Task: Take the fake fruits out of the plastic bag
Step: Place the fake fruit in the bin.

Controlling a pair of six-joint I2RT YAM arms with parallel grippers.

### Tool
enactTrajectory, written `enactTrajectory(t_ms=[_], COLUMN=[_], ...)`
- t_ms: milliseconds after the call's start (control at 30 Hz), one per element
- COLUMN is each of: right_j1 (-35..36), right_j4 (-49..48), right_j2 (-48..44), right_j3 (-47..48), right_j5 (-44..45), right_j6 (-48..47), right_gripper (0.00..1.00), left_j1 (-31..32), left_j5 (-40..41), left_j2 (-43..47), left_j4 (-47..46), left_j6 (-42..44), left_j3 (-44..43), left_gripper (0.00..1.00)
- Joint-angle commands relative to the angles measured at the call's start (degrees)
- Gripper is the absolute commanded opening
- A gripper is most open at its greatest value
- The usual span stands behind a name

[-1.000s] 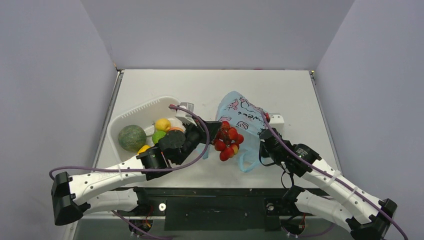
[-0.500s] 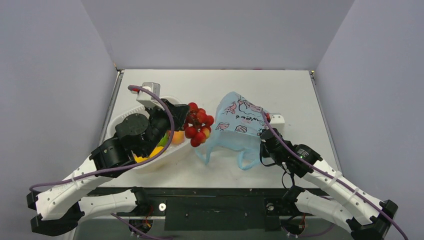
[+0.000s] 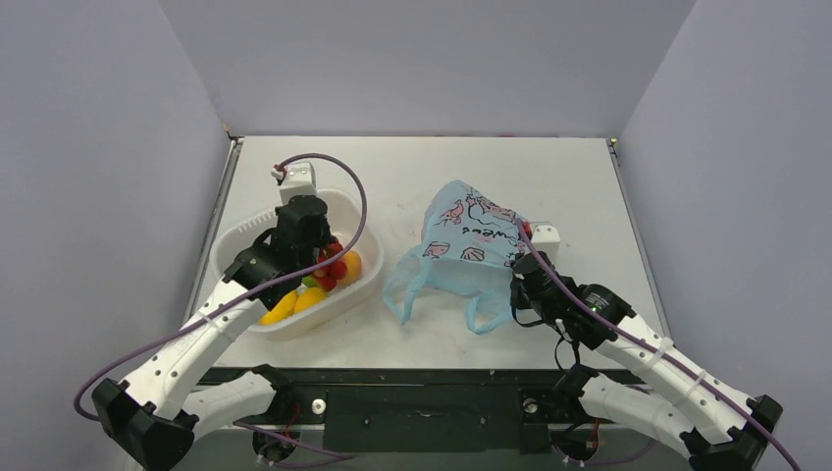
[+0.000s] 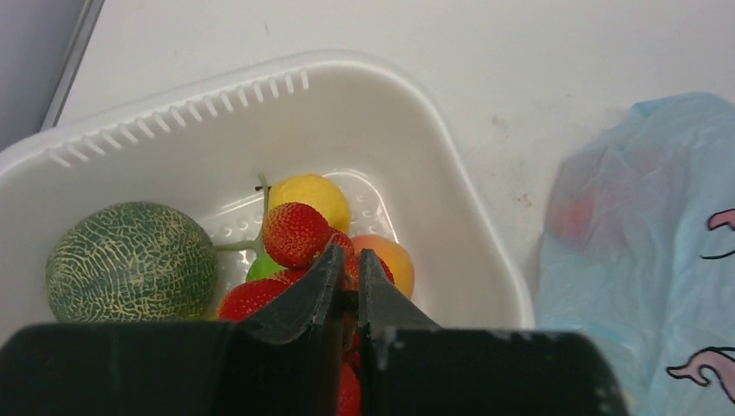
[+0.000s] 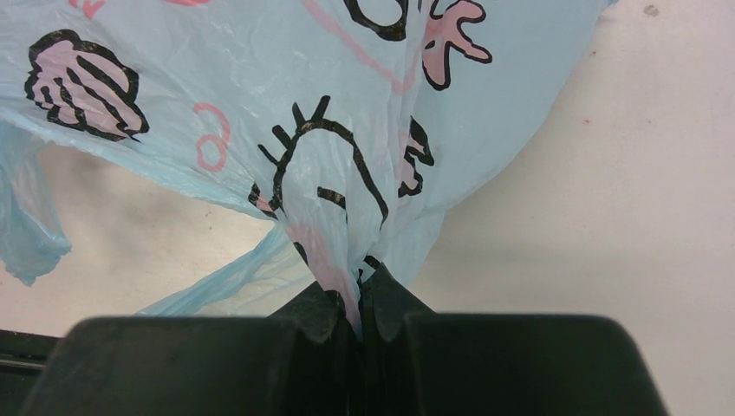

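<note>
Your left gripper (image 4: 347, 264) is pinching the berries (image 4: 295, 234) inside the tub (image 4: 373, 113), so they're out. Your right gripper (image 5: 357, 295) is clamping the bag (image 5: 260, 87), and a red piece (image 4: 576, 217) is seemingly remaining inside.

The only writing stands on the plastic bag (image 3: 461, 257): black, hand-drawn-style lettering (image 3: 479, 232) across its upper side, among pink cartoon prints, small and creased from above, reading roughly "Sweet". In the right wrist view the same bag (image 5: 260, 104) shows only broken black strokes, too folded to read as letters.
</note>
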State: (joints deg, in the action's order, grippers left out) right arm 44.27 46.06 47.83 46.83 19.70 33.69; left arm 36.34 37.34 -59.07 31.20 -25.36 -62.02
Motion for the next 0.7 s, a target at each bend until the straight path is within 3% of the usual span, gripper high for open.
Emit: enactTrajectory(t_ms=[0, 67, 100, 133, 200, 267, 333, 500, 667], right_j1=[-0.32, -0.30, -0.25, -0.29, -0.26, -0.24, -0.28, -0.25, -0.27], right_j4=[-2.08, -2.11, -2.12, -2.16, -2.20, -2.25, -2.24, -3.90, -8.20], right_j2=[-1.13, -1.16, -1.12, -1.06, -0.81, -0.24, 0.23, 0.95, 3.76], right_j3=[-0.10, -0.15, -0.16, -0.16, -0.04, 0.20, 0.57, 2.57, 5.26], right_j5=[-0.57, -1.12, -1.27, -1.74, -2.20, -2.77, -4.17, -13.36, -24.07], right_j6=[-0.42, -0.41, -0.50, -0.53, -0.73, -0.99, -1.46, -5.56, -9.28], right_gripper=[0.00, 0.00, 0.00, 0.00, 0.00, 0.00, 0.00, 0.00, 0.00], left_j1=[-3.94, -5.23, -5.99, -6.73, -7.61, -9.21, -10.09, -11.04, -11.11], left_j5=[-7.91, -10.99, -12.63, -13.43, -17.54, -21.06, -24.64, -35.28, -54.14], left_j2=[-0.72, -1.00, -0.99, -0.93, -0.29, 0.45, 1.46, 4.83, 5.70], left_j4=[-7.79, -8.32, -8.25, -8.08, -7.41, -6.64, -5.94, -8.62, -19.48], left_j6=[-1.57, -2.47, -3.05, -4.15, -5.27, -5.93, -6.39, -8.50, -15.67], left_j3=[4.02, 5.67, 6.12, 6.71, 7.16, 7.10, 6.41, 6.21, 9.06], left_gripper=[0.00, 0.06, 0.19, 0.26, 0.56, 0.68, 0.74, 0.78, 0.77])
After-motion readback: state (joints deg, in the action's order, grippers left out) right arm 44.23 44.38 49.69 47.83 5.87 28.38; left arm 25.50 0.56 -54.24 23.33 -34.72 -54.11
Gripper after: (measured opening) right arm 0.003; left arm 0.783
